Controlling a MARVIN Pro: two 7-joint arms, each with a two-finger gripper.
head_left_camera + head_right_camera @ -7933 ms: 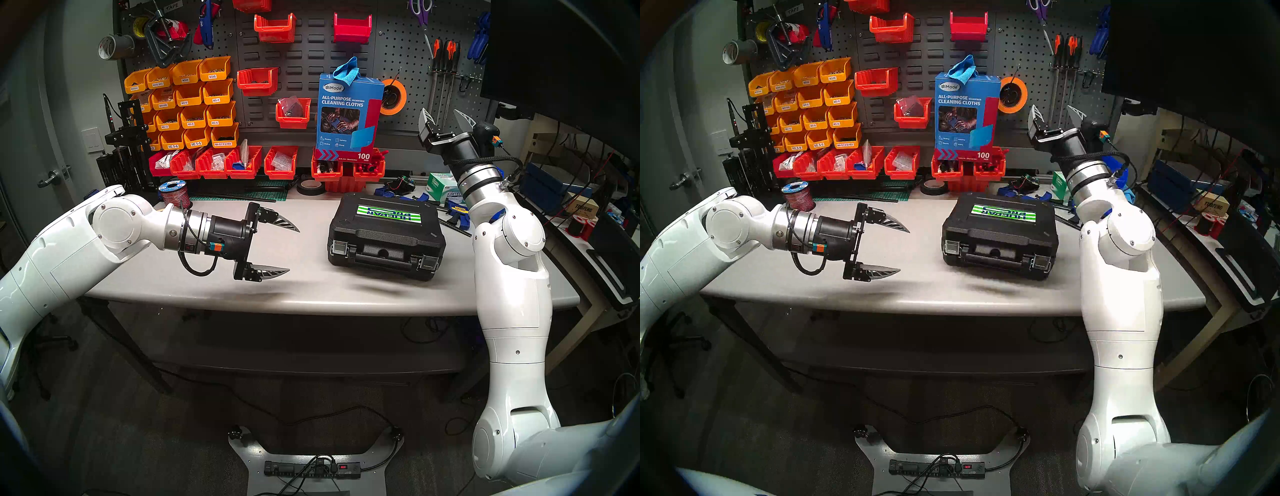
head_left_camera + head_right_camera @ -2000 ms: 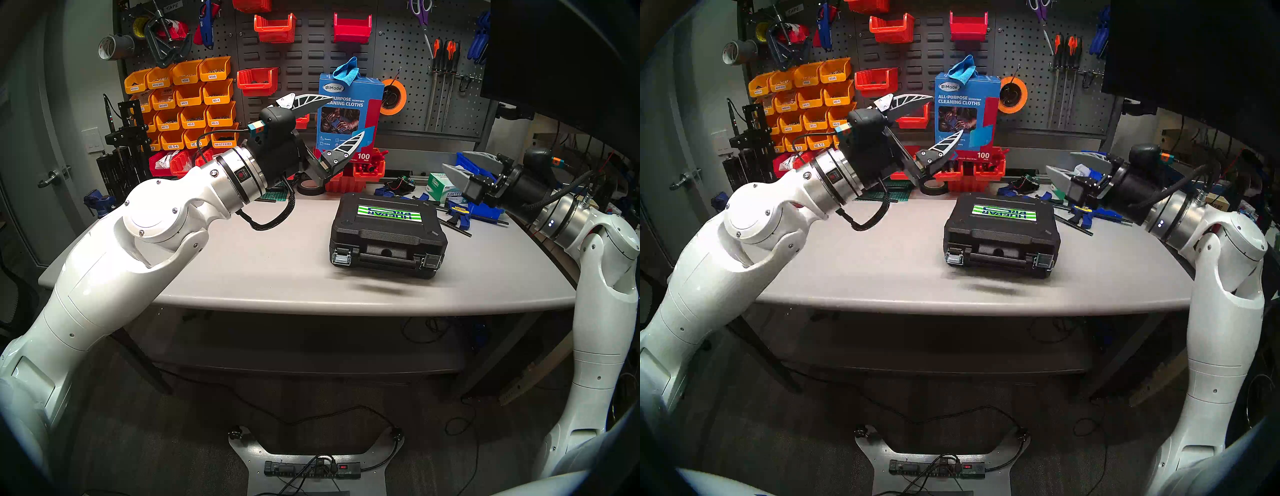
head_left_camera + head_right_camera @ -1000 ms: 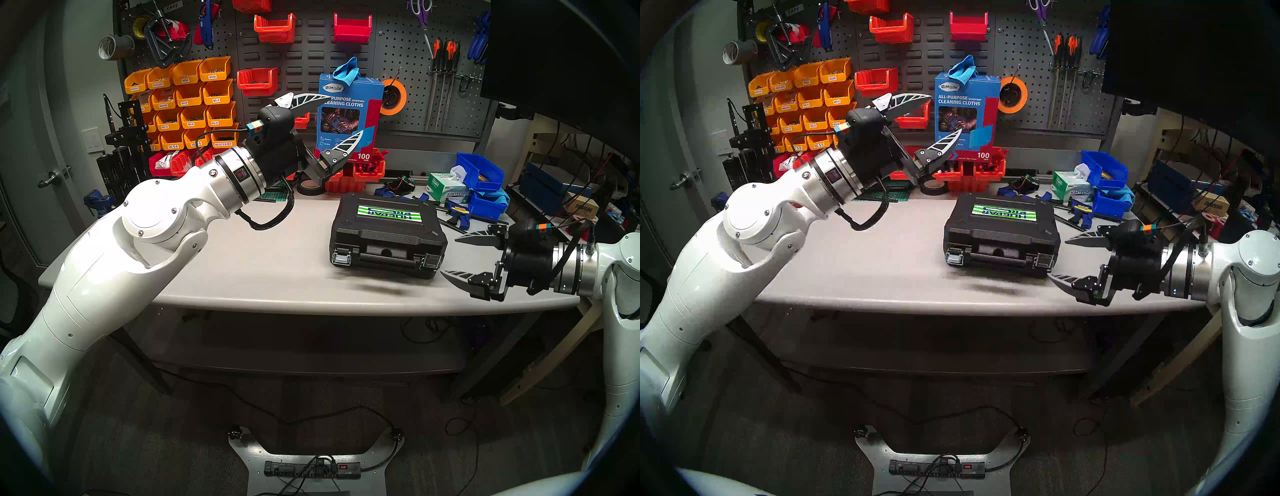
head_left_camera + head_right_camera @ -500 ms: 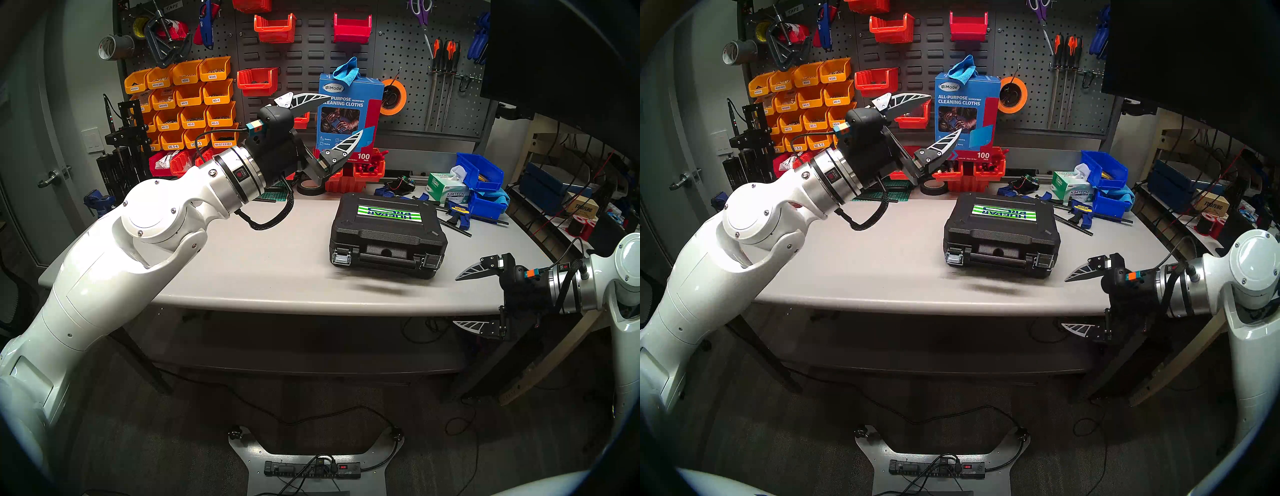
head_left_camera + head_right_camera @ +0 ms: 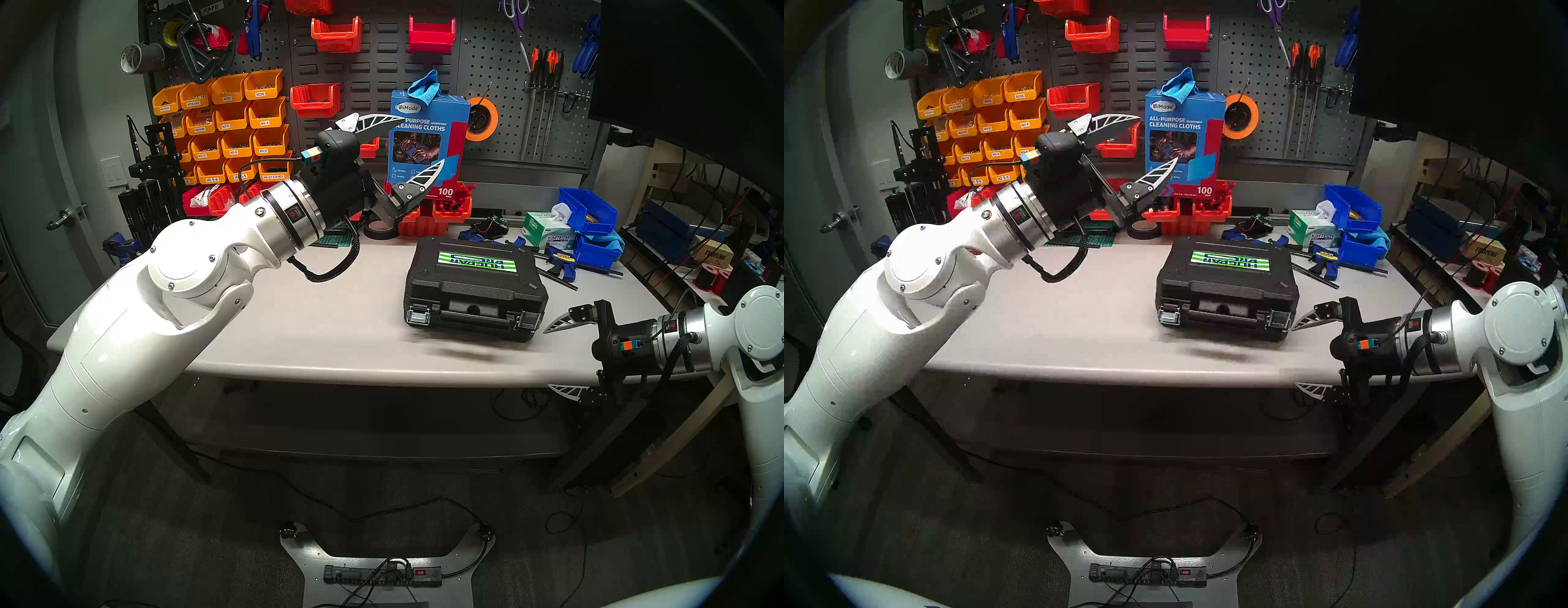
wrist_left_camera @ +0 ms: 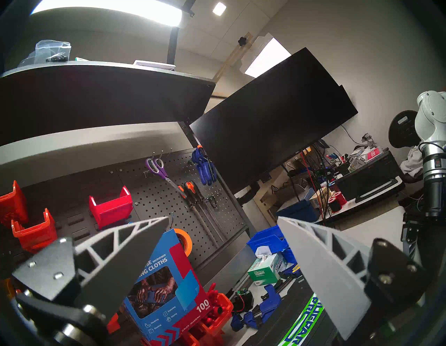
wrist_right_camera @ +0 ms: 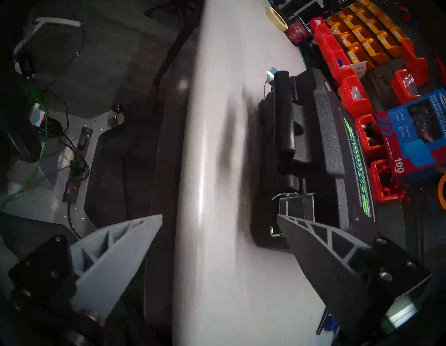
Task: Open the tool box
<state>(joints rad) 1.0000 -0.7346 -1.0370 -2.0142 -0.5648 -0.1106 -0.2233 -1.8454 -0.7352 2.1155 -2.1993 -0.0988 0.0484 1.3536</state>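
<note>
The black tool box [image 5: 475, 293] lies flat and closed on the grey table [image 5: 318, 331], its striped label up and its handle [image 5: 473, 325] and two silver latches facing me. It also shows in the other head view [image 5: 1225, 284] and the right wrist view [image 7: 321, 135]. My right gripper [image 5: 547, 358] is open at the table's front edge. Its upper finger tip is just right of the right latch [image 5: 528, 320] and its lower finger is below the tabletop. My left gripper [image 5: 424, 142] is open and empty, raised high behind and left of the box.
Two stacked blue bins [image 5: 587, 216], a tissue box [image 5: 547, 229] and a blue clamp [image 5: 560, 263] lie behind and right of the box. A cleaning-cloth carton [image 5: 428, 140], red bins [image 5: 441, 212] and a black tape roll [image 5: 379, 229] stand at the back.
My right gripper came down from beside the blue bins to the table's front edge, turned its jaws vertical, and has just moved left toward the box's right latch. The left arm has risen.
</note>
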